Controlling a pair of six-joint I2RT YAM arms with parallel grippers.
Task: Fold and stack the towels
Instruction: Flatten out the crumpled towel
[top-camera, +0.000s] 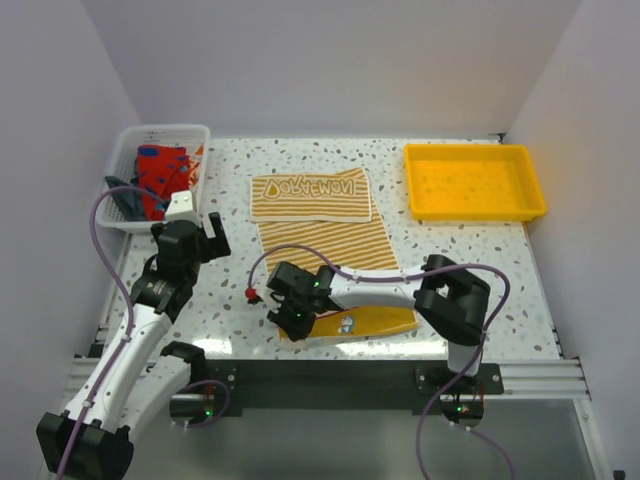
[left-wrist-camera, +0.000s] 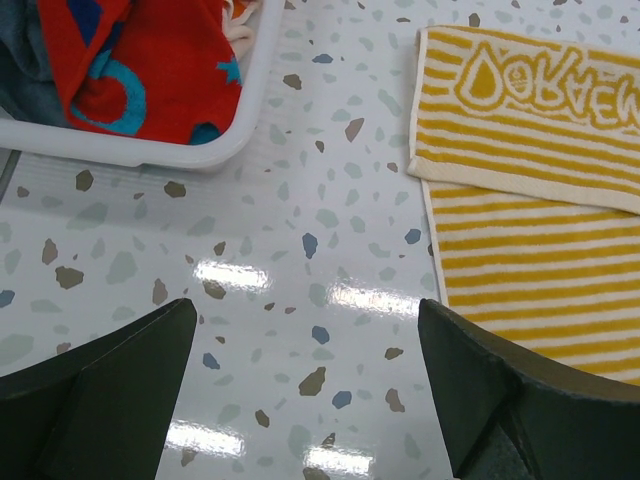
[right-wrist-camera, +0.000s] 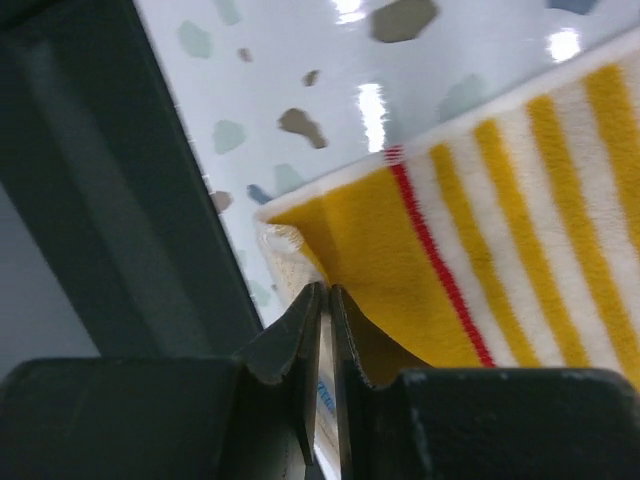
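My right pincer (right-wrist-camera: 325, 300) is nipped tight on a corner of the orange towel (top-camera: 380, 322) at the near edge of the table (top-camera: 460, 245). My left pincer (left-wrist-camera: 305, 330) gapes wide, empty, beside the basket (top-camera: 170, 130).

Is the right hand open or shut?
Shut. The right hand pinches the striped towel: in the right wrist view its fingers nearly meet on the yellow corner.

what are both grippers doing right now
left gripper: open, holding nothing
right gripper: jaws closed on the corner of the yellow-and-white striped cloth towel
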